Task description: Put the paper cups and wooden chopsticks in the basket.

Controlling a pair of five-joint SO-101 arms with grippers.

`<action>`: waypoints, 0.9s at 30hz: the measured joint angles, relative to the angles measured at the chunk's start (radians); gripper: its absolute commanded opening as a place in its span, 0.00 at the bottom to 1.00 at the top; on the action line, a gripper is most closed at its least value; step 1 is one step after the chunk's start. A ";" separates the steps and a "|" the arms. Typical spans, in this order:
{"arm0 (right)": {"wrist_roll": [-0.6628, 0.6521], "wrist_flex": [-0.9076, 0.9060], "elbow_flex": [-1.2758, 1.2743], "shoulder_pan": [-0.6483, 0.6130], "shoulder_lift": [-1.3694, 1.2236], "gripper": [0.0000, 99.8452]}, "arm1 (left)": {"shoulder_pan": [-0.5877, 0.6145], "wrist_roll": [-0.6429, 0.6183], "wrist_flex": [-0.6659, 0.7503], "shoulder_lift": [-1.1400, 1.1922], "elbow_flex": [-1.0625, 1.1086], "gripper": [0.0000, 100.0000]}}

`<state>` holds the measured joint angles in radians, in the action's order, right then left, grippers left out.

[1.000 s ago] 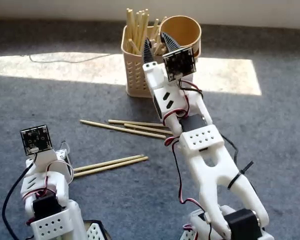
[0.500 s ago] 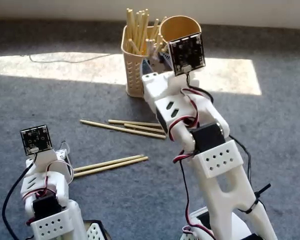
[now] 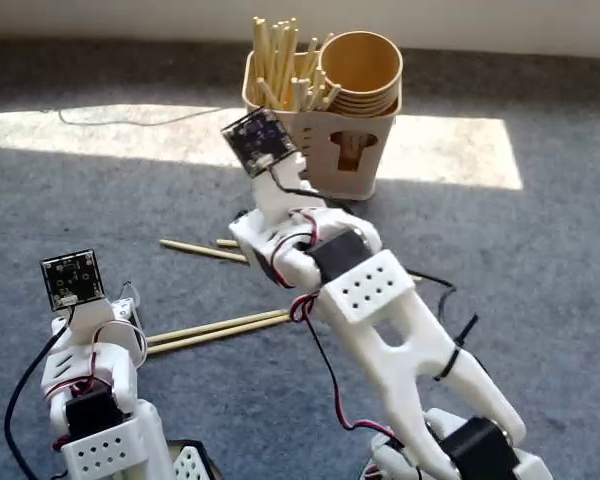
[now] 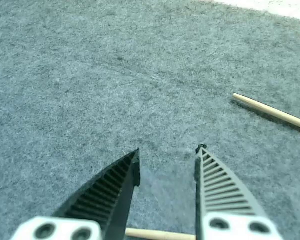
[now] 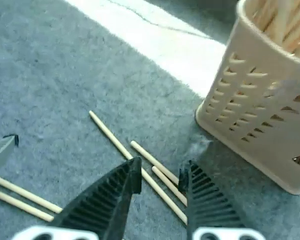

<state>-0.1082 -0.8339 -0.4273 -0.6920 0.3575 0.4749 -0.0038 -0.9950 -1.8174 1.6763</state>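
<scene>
A beige slotted basket (image 3: 325,150) at the back of the grey carpet holds a stack of paper cups (image 3: 362,65) and several upright wooden chopsticks (image 3: 278,55). Three loose chopsticks (image 3: 195,248) lie in front of it, partly under the right arm (image 3: 310,255). Two more chopsticks (image 3: 220,328) lie nearer the left arm (image 3: 80,340). My right gripper (image 5: 162,167) is open just above the three chopsticks (image 5: 155,162), with the basket (image 5: 260,115) close behind. My left gripper (image 4: 167,152) is open over bare carpet, one chopstick (image 4: 272,112) ahead of it and another chopstick (image 4: 160,234) beneath it.
A bright sunlit strip (image 3: 110,135) crosses the carpet behind the arms, with a thin cable (image 3: 130,120) lying on it. The left arm's fingertip (image 5: 2,147) shows beside the pair of chopsticks (image 5: 20,197).
The right arm has pulled back from the basket's top, swung left and come down over the three loose chopsticks. The left arm has not moved.
</scene>
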 measured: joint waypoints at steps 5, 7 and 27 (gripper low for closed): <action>-0.075 0.000 0.000 -0.058 -0.183 0.13 | 0.000 0.000 0.000 0.000 0.000 0.18; -0.107 0.000 0.014 -0.077 -0.258 0.13 | 0.000 0.000 0.000 0.000 0.000 0.18; -0.256 0.000 0.373 -0.110 -0.775 0.13 | 0.000 0.000 0.000 0.000 0.000 0.18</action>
<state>-0.3644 -0.8339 -0.0545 -0.8025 -0.4173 0.4749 -0.0038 -0.9950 -1.8174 1.6763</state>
